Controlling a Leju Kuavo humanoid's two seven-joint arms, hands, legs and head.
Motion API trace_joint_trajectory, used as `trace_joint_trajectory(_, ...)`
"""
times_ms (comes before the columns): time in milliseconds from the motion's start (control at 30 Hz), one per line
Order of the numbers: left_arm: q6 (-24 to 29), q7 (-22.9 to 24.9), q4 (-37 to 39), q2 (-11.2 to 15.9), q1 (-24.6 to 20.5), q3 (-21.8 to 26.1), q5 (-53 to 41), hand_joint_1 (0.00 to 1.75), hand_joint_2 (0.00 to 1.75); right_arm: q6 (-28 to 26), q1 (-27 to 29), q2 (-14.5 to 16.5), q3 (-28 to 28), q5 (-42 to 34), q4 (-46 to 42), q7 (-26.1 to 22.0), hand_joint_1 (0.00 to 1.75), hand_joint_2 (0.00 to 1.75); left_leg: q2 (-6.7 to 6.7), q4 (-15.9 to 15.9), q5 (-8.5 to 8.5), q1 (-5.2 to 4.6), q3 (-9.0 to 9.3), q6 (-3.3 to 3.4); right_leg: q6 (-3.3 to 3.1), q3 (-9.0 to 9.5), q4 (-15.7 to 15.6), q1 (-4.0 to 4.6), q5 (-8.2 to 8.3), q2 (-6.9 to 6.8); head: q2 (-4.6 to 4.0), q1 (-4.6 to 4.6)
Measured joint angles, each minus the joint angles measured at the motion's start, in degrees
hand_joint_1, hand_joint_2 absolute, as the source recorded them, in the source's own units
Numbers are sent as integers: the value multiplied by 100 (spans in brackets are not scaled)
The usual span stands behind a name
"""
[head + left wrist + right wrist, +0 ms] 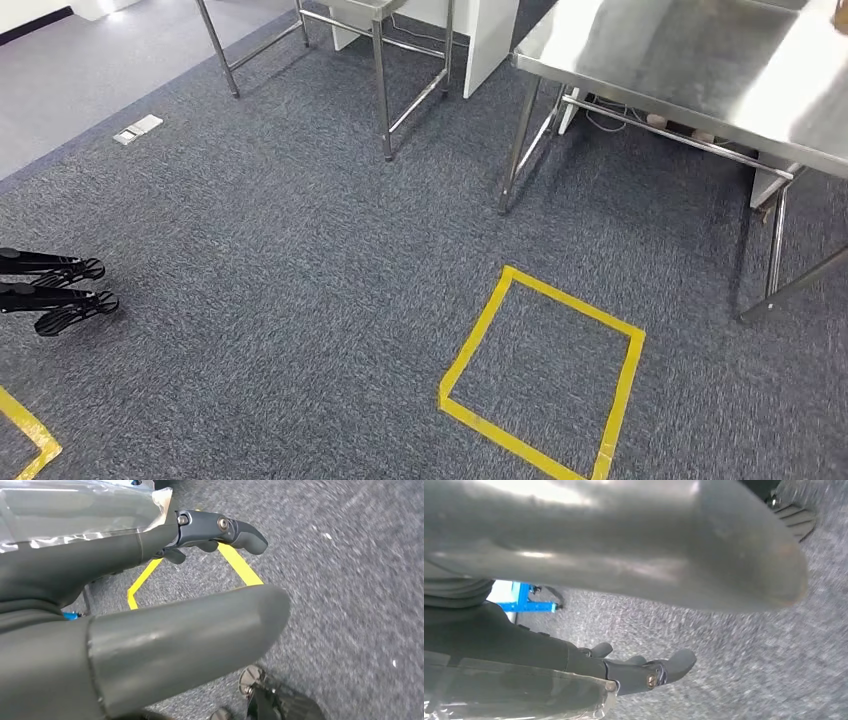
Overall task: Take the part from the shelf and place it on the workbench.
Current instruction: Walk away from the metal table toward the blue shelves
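Grey carpet floor (300, 250) everywhere, with a yellow tape square (545, 375) stuck on it. The steel worktop (700, 70) stands just beyond that square, a little to its right. Clear plastic is wrapped around both arms, and both hands are empty: the left hand (150, 630) has dark fingers (220, 530) running along the plastic's edge, and the right hand (624, 545) does the same in its wrist view. Both hands hang above the carpet.
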Motion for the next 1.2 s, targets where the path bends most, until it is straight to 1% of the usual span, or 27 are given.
trace_joint_trajectory(67, 1, 1, 0, -2, -1, 0, -1, 0, 0, 0, 11, 4, 1, 2, 1, 0, 0, 0, -95, -5, 8, -9, -11, 36, -48, -395, 800, -22, -342, 165, 0, 31)
trace_joint_trajectory(100, 0, 3, 0, -3, 1, 0, -2, 0, 0, 0, 18, 5, 2, 2, 2, 0, 0, 0, -155, -4, 9, -13, -17, 38, -44, -584, 1153, -23, -452, 194, 0, 43)
trace_joint_trajectory(133, 0, 6, 0, -4, 3, 0, -3, 0, 0, 0, 25, 3, 2, 3, 2, 0, 0, 0, -214, -2, 9, -15, -18, 39, -16, -683, 1314, -22, -466, 207, 0, 49)
trace_joint_trajectory(167, 0, 9, 0, -4, 5, 0, -3, 0, 0, 1, 31, -1, 3, 4, 2, 0, 0, 0, -275, 0, 9, -16, -13, 38, 29, -665, 1237, -21, -381, 218, 0, 56)
trace_joint_trajectory(200, 0, 11, 0, -4, 7, 0, -3, 0, 0, 2, 33, -7, 4, 5, 2, 0, 0, 0, -335, 2, 9, -17, -3, 35, 79, -533, 931, -24, -214, 238, 0, 63)
trace_joint_trajectory(233, 0, 13, 0, -7, 7, 0, -4, 0, 0, 3, 34, -13, 4, 5, 2, 0, 0, 0, -391, 5, 7, -17, 6, 27, 120, -335, 489, -34, -18, 305, 0, 72)
trace_joint_trajectory(267, 1, 15, 0, -10, 6, 0, -4, 0, 0, 4, 33, -18, 5, 6, 2, 0, 0, 0, -444, 20, -1, -30, 11, 6, 129, -161, 77, -36, 151, 379, 0, 85)
trace_joint_trajectory(300, 2, 17, 0, -13, 5, 0, -4, 0, 0, 5, 32, -21, 5, 7, 2, 0, 0, 0, -489, 32, -11, -42, 10, -21, 110, -39, -221, -38, 267, 437, 0, 92)
trace_joint_trajectory(333, 3, 19, 0, -15, 6, 0, -4, 0, 0, 5, 30, -24, 6, 7, 2, 1, 0, 0, -526, 41, -20, -52, 4, -54, 69, 14, -368, -35, 318, 475, 0, 90)
trace_joint_trajectory(400, 8, 22, 0, -15, 13, 0, -4, 0, 0, 7, 20, -21, 9, 7, 2, 4, 0, 0, -589, 46, -26, -48, -10, -117, -26, 37, -395, -41, 340, 418, 0, 73)
trace_joint_trajectory(433, 5, 23, 0, -13, 17, 0, -4, 0, 0, 7, 12, -16, 13, 11, 1, 8, 0, 0, -568, 75, -49, -39, -27, -145, -65, 57, -404, -57, 354, 379, 0, 65)
trace_joint_trajectory(500, -9, 25, 0, -9, 17, 0, -5, 0, 0, 8, 9, -12, 24, 20, 0, 26, 0, 0, -381, 392, -262, -27, -170, -201, -151, 92, -427, -96, 375, 289, 0, 9)
trace_joint_trajectory(567, -23, 27, 0, -6, 14, 0, -8, 0, 0, 9, 26, -16, 34, 27, -1, 49, 0, 0, -157, 1096, -639, -6, -508, -256, -205, 101, -427, -77, 362, 195, 0, -54)
trace_joint_trajectory(600, -28, 31, 0, -4, 14, 0, -10, 0, 0, 9, 35, -18, 37, 29, -1, 55, 0, 0, -108, 1440, -773, 8, -684, -280, -214, 104, -424, -66, 354, 145, 0, -67)
trace_joint_trajectory(633, -32, 35, 0, -3, 18, 0, -12, 0, 0, 9, 40, -18, 39, 29, -1, 58, 0, 0, -85, 1634, -807, 20, -793, -295, -222, 107, -422, -58, 346, 97, 0, -66)
trace_joint_trajectory(667, -35, 39, 0, -2, 21, 0, -13, 0, 0, 9, 40, -17, 42, 29, -1, 58, 0, 0, -67, 1611, -727, 30, -795, -303, -223, 113, -420, -55, 336, 55, 0, -68)
trace_joint_trajectory(700, -38, 42, 0, 1, 23, 0, -13, 0, 0, 9, 37, -15, 44, 29, -1, 59, 0, 0, -42, 1372, -556, 38, -683, -301, -220, 126, -420, -54, 324, 17, 0, -73)
trace_joint_trajectory(767, -45, 44, 0, 7, 16, -1, -13, 0, 0, 9, 34, -10, 46, 31, -1, 59, 0, 0, 88, 598, -189, 34, -285, -273, -187, 162, -419, -36, 289, -45, 0, -86)
trace_joint_trajectory(833, -54, 45, 0, 8, 5, -2, -13, 0, 0, 8, 32, -8, 48, 33, -1, 59, 0, 0, 168, 164, -62, 3, -61, -217, -131, 189, -418, 6, 256, -96, 0, -75)
trace_joint_trajectory(900, -56, 47, 0, 8, 1, -2, -13, 0, 0, 8, 24, -9, 49, 33, -1, 60, 0, 0, 104, 117, -66, -35, -55, -146, -67, 207, -436, 29, 245, -154, 0, -58)
trace_joint_trajectory(967, -56, 48, 0, 7, 2, -2, -13, 0, 0, 21, 13, -14, 51, 38, -1, 61, 0, 0, 31, 54, -27, -29, -34, -61, -13, 187, -370, 23, 185, -117, 1, -56)
trace_joint_trajectory(1000, -57, 48, 0, 7, 1, -2, -13, 0, 0, 37, 10, -18, 52, 42, 0, 61, 0, 0, -3, 18, -2, -18, -23, -18, -7, 111, -200, 16, 85, -40, 1, -47)
trace_joint_trajectory(1033, -60, 48, 0, 5, 1, -3, -13, 0, 0, 56, 11, -21, 55, 46, 1, 61, 0, 0, -37, -3, 15, -9, -17, 13, -17, -40, 109, 0, -69, 58, 1, -30)
trace_joint_trajectory(1100, -63, 48, 0, 3, 0, -3, -13, 0, 0, 86, 21, -22, 57, 51, 2, 61, 0, 0, -122, -7, 21, -14, -30, 41, -37, -450, 922, -24, -394, 184, 0, 0)
trace_joint_trajectory(1133, -64, 48, 0, 1, 2, -3, -13, 0, 0, 95, 30, -24, 58, 52, 2, 61, 0, 0, -174, -7, 21, -14, -33, 42, -17, -607, 1214, -30, -472, 201, 0, 9)
trace_joint_trajectory(1167, -65, 48, 0, 1, 4, -2, -13, 0, 0, 99, 37, -30, 58, 53, 2, 61, 0, 0, -226, -5, 21, -14, -31, 40, 25, -659, 1292, -36, -448, 209, 0, 16)
trace_joint_trajectory(1200, -67, 48, 0, 1, 6, -2, -13, 0, 0, 103, 41, -37, 58, 53, 2, 61, 0, 0, -281, -3, 22, -12, -24, 37, 83, -593, 1127, -44, -328, 217, 0, 27)
